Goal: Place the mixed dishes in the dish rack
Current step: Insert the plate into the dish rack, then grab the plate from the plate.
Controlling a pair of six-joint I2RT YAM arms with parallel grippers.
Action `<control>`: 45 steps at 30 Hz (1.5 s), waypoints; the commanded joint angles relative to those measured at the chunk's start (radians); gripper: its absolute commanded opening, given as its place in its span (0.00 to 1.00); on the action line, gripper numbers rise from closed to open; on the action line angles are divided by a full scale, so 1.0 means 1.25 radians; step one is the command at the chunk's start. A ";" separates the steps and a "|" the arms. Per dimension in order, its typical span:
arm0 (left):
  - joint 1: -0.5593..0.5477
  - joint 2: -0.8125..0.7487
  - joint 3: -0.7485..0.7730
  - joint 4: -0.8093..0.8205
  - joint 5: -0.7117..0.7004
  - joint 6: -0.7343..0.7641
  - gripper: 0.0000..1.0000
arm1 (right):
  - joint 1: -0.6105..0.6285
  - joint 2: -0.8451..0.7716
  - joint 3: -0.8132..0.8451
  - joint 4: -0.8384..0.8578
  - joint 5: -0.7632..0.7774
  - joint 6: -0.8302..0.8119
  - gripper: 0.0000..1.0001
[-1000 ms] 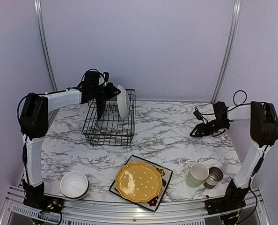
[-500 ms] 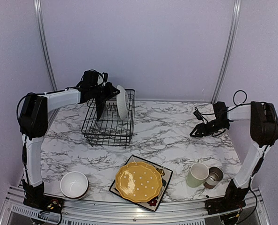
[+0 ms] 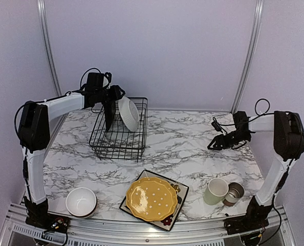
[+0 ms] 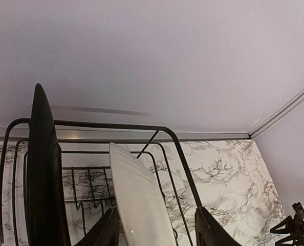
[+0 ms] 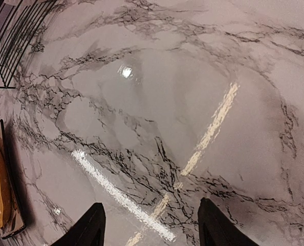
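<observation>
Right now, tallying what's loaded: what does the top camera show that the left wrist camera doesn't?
Top only: the white bowl, yellow plate, green mug and small cup at the near edge. Left wrist only: a clear look at a dark plate standing on edge in the dish rack. Both: the dish rack with a white dish leaning inside.
</observation>
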 commanded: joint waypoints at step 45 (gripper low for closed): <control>-0.759 -0.296 -0.254 -0.610 -0.044 0.463 0.61 | 0.170 -0.108 0.012 -0.025 0.000 -0.109 0.64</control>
